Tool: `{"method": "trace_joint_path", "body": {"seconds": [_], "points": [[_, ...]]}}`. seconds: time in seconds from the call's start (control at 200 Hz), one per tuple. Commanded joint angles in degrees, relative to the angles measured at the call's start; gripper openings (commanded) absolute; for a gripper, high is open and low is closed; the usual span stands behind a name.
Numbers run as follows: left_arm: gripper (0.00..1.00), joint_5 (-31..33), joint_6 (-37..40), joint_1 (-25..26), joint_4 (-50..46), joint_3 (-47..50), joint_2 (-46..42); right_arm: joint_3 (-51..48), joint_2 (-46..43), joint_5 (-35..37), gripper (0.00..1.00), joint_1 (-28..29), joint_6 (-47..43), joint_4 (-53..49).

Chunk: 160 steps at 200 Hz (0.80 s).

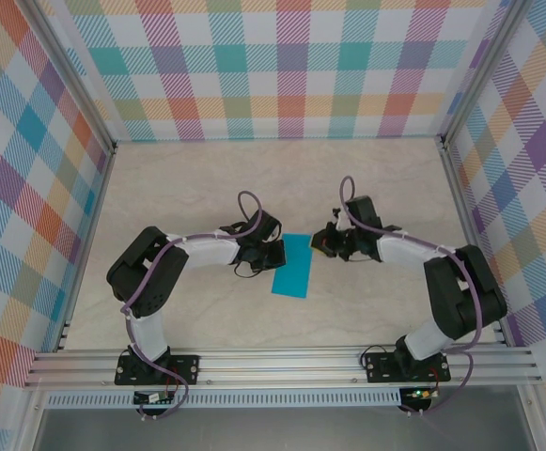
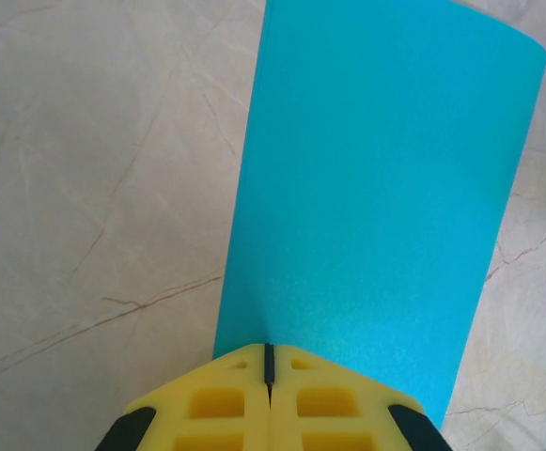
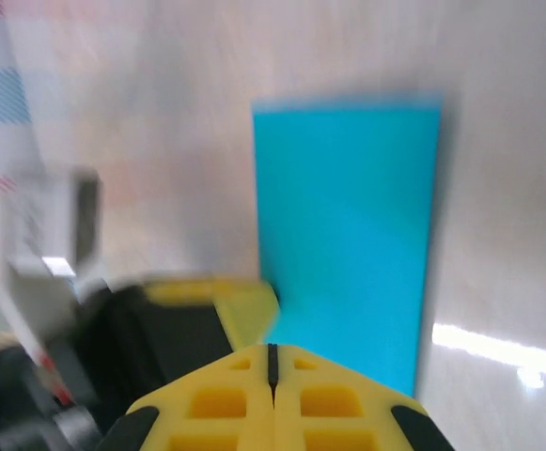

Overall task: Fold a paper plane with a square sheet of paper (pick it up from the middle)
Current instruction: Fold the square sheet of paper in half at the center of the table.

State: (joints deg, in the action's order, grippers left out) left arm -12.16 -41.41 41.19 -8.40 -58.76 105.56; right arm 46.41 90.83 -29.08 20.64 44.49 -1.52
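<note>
The left gripper [image 2: 268,371] had its jaws pressed together. The teal paper [image 2: 376,188], a narrow rectangle, lay on the table [image 2: 94,188] straight ahead of its tips. The right gripper [image 3: 273,366] was likewise closed, with the paper just ahead of its jaws.

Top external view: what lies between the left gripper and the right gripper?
The teal-blue sheet of paper, seen as a narrow rectangle, lies between the left gripper and the right gripper; the top external view shows it.
</note>
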Motion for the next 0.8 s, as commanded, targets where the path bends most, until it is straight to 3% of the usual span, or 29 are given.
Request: {"method": "trace_joint_path", "body": {"seconds": [0.0,0.175,0.455,0.795], "points": [[0.00,2.2,-2.5,1.2,-4.6,2.2,-0.8,5.2,6.8,-5.1,0.00,-2.3,-4.8,-0.3],[0.00,3.2,-4.4,1.5,-4.0,2.8,-1.3,13.4,16.2,-7.5,0.00,-2.5,-6.8,-2.2],[0.00,3.8,-4.4,1.8,-4.7,2.3,-1.2,14.7,22.0,-6.4,0.00,-2.5,-8.6,-2.9],[0.00,3.9,-4.0,1.9,-5.2,2.1,-1.4,13.7,20.9,-5.6,0.00,-2.6,-11.2,-3.5]]}}
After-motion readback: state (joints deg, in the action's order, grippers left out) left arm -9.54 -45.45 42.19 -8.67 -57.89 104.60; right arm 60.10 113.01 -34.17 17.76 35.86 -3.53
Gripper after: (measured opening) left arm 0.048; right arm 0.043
